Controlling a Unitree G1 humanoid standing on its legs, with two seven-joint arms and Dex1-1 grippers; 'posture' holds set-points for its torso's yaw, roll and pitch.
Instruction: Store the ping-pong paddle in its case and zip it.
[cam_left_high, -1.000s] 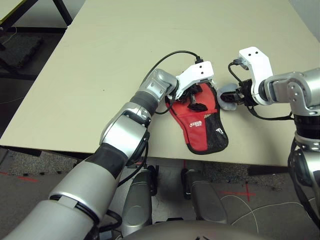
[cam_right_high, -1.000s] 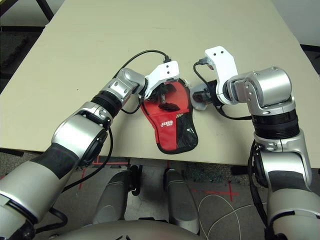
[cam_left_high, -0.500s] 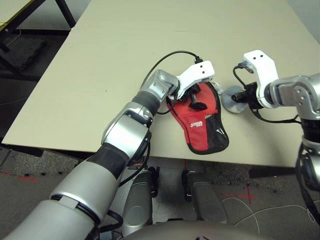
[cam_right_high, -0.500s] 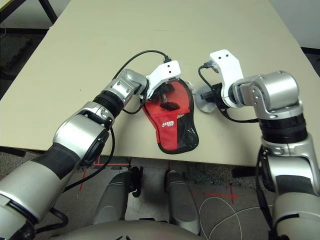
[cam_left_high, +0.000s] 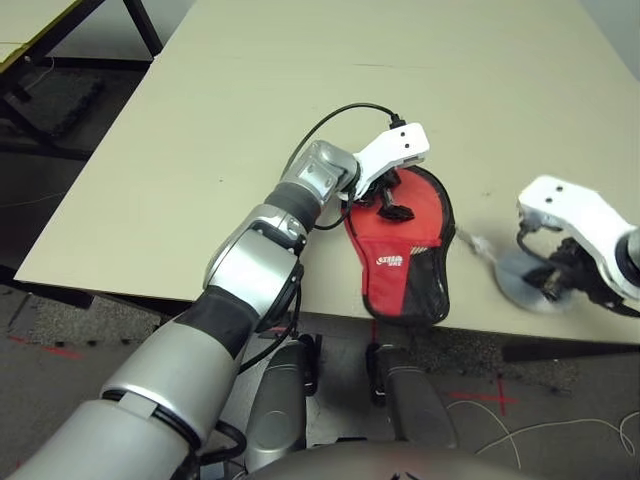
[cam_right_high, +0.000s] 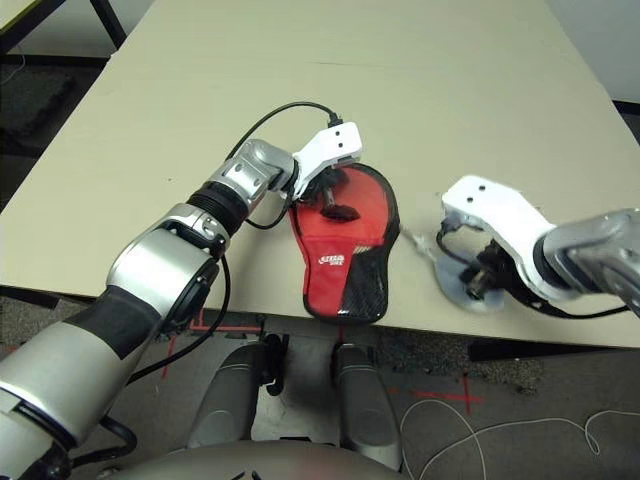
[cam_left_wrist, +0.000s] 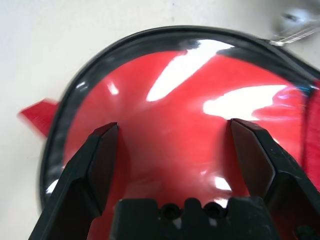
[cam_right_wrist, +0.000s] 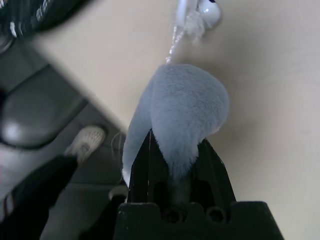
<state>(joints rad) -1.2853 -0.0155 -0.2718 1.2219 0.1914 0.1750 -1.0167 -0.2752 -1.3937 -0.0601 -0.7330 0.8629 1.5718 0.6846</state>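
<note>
The red case (cam_left_high: 405, 250) with black edging and a mesh pocket lies closed near the table's front edge, handle end toward me. My left gripper (cam_left_wrist: 172, 145) is open over its round end, one finger (cam_left_wrist: 100, 165) on each side of the glossy red face. The ping-pong paddle is hidden. To the right, my right gripper (cam_right_wrist: 176, 142) is shut on a small pale grey pouch (cam_left_high: 525, 290) close to the front edge. The pouch's cord (cam_left_high: 475, 243) trails toward the case.
The beige table (cam_left_high: 300, 80) stretches wide behind the case. A black cable (cam_left_high: 330, 120) loops from my left wrist over the tabletop. Past the front edge the floor (cam_right_wrist: 45, 125) shows below the pouch.
My right gripper shut on the grey pouch and carried it right and toward the front edge, away from the case. The left gripper stayed open on the case. The camera shifted.
</note>
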